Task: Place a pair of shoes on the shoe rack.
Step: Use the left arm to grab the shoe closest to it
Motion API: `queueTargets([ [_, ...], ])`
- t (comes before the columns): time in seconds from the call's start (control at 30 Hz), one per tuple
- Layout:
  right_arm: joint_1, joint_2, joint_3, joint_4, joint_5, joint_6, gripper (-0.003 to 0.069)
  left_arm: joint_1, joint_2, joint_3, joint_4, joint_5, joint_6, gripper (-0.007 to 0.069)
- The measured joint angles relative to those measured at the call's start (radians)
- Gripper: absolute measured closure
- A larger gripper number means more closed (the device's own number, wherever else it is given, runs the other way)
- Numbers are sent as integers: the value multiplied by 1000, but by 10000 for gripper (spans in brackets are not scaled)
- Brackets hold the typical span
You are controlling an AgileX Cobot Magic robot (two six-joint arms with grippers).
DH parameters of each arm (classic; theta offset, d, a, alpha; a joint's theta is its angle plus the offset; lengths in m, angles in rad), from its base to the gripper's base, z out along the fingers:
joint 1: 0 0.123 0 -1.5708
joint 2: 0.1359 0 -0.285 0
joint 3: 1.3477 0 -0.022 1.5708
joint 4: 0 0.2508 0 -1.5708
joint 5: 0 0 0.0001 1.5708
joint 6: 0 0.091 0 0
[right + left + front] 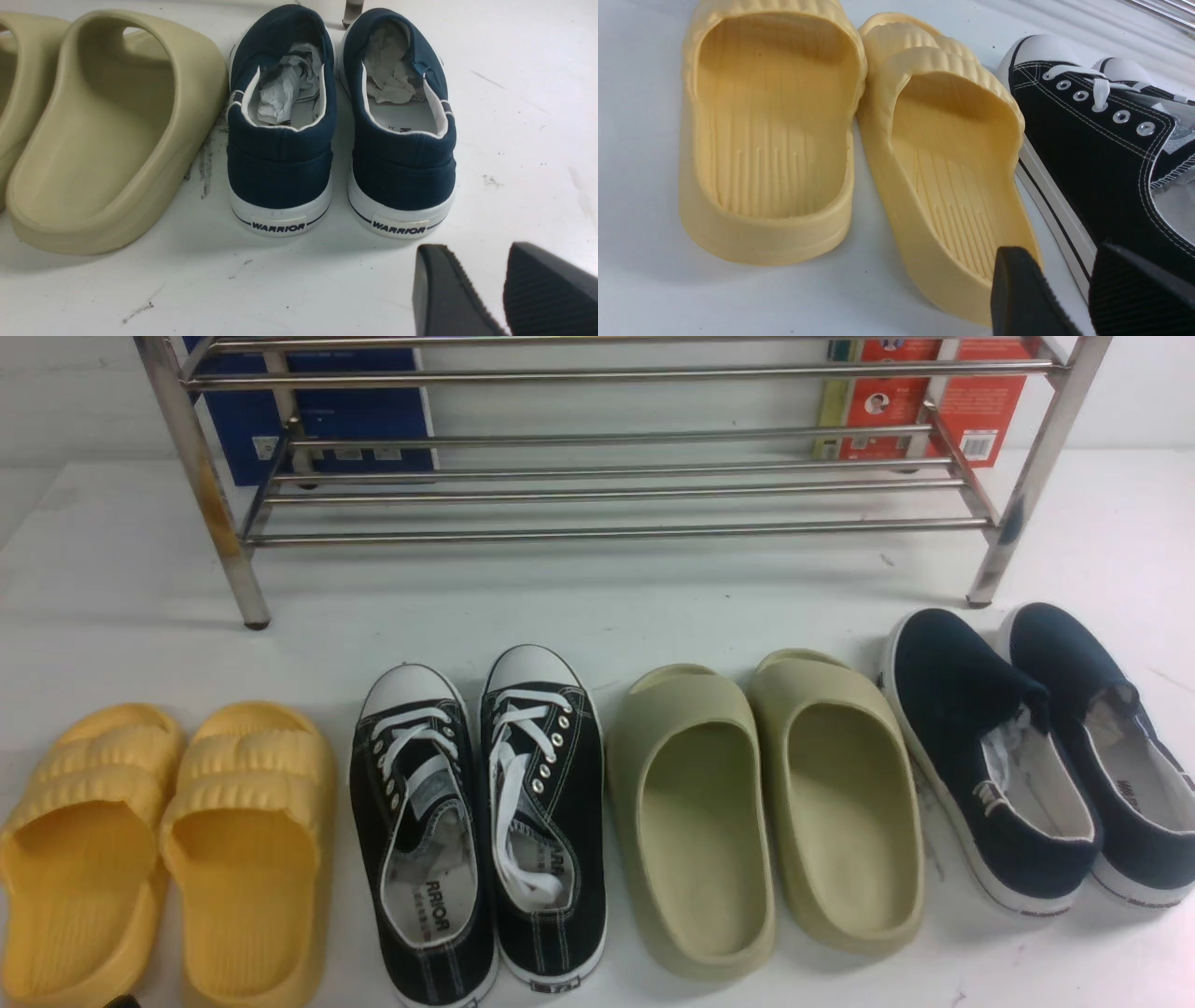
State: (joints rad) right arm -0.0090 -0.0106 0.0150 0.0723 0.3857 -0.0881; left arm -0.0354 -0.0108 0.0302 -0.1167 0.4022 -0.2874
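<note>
left tool released beside black sneaker; right tool released near navy shoes.

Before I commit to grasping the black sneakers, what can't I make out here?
Stainless-steel tubular shoe rack: top tier cut off by the front view's upper edge.
Black canvas lace-up sneakers: heels hidden in the left wrist view by its edge and the left gripper.
Arms: none clearly in the front view; right gripper shows fingertips only.
</note>
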Motion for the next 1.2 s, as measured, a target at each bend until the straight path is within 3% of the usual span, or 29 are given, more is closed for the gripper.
queueTargets([
  [0.87, 0, 0, 0, 0, 0, 0, 420, 0, 0, 0, -2, -6, 0, 386],
  [0.97, 0, 0, 0, 0, 0, 0, 420, 0, 0, 0, -107, -75, -50, 386],
  [1.07, 0, 0, 0, 0, 0, 0, 420, 0, 0, 0, -308, -150, -139, 386],
  [1.2, 0, 0, 0, 0, 0, 0, 420, 0, 0, 0, -500, -264, -174, 386],
])
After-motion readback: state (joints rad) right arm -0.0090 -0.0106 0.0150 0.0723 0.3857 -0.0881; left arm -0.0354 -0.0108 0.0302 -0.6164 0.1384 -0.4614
